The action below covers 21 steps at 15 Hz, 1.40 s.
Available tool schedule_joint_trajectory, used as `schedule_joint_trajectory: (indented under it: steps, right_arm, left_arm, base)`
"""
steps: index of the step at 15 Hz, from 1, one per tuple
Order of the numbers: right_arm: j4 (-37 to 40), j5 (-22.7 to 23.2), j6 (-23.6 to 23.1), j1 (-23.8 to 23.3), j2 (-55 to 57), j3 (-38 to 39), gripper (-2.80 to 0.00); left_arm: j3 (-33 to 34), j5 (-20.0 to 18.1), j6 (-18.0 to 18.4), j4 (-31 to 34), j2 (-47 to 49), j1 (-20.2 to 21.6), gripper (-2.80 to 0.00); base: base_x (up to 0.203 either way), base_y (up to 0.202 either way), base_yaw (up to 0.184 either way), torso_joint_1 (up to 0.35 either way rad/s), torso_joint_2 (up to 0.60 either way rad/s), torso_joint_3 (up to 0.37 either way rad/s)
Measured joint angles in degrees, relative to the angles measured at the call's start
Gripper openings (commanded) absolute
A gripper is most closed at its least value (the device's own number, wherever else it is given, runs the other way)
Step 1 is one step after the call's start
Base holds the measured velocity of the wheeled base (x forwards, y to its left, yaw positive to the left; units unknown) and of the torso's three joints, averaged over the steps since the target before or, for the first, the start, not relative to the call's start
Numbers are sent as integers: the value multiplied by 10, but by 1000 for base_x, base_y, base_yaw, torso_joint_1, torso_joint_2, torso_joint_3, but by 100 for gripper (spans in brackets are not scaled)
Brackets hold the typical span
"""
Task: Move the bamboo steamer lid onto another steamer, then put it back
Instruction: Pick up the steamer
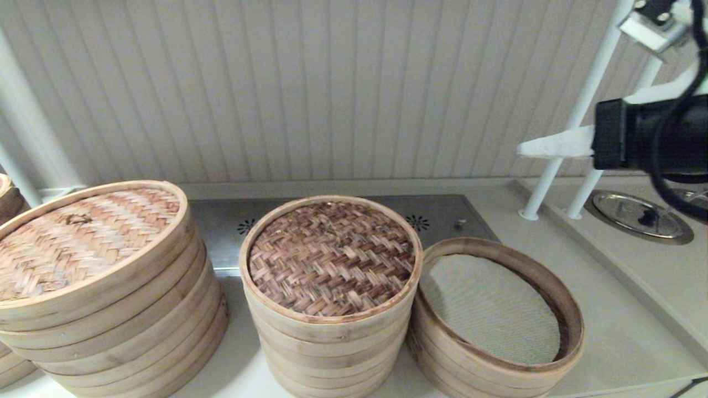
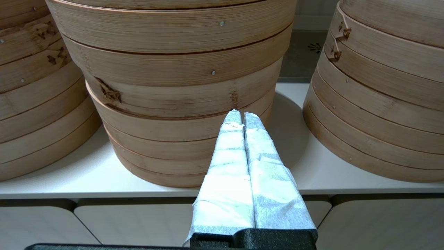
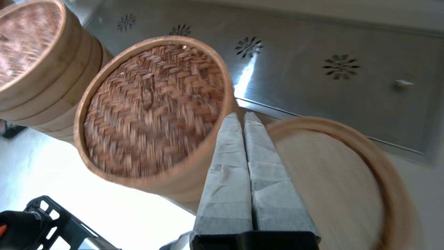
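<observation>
The bamboo steamer lid [image 1: 332,257], dark brown herringbone weave in a pale hoop, lies on the middle stack of rings; it also shows in the right wrist view [image 3: 152,107]. Touching that stack on its right stands the other steamer [image 1: 470,365], short, uncovered, with a dark inner rim [image 3: 347,129] and a grey-beige mesh liner. My right gripper [image 1: 522,149] hangs high at the right, shut and holding nothing; its tips [image 3: 242,118] point down at the gap between lid and short steamer. My left gripper [image 2: 241,116] is shut and empty, low before the counter's front edge.
The widest stack [image 1: 127,309] with a tan knotted lid stands at the left, with another stack at the far left edge. A metal plate with flower-shaped holes [image 1: 442,215] lies behind. White poles [image 1: 553,166] and a round metal cover [image 1: 636,215] are at the right.
</observation>
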Motion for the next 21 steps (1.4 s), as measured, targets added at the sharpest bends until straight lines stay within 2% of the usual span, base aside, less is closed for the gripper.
schedule_joint_trajectory:
  steps: [4,5,9,12,14,18,21]
  right_arm:
    - [3,-34,2,80,104,-64,-280]
    - [2,-37,3,97,123,-74,0]
    - [1,-97,-2,155,193,-128,0]
    - [2,-116,-2,195,236,-167,0]
    - [2,-139,-3,210,257,-176,0]
    - [1,-157,-16,228,286,-172,0]
    - [-4,-198,-50,234,308,-167,0]
  left_arm:
    - [0,0,0,0,0,0,-280]
    - [0,0,0,0,0,0,-280]
    - [0,0,0,0,0,0,-280]
    - [0,0,0,0,0,0,-280]
    - [0,0,0,0,0,0,-280]
    - [0,0,0,0,0,0,-280]
    - [0,0,-1,0,0,0,-280]
  base:
    - [0,0,0,-1,9,1]
    - [0,0,0,0,0,0]
    - [0,0,0,0,0,0]
    - [0,0,0,0,0,0]
    - [0,0,0,0,0,0]
    - [0,0,0,0,0,0]
    - [0,0,0,0,0,0]
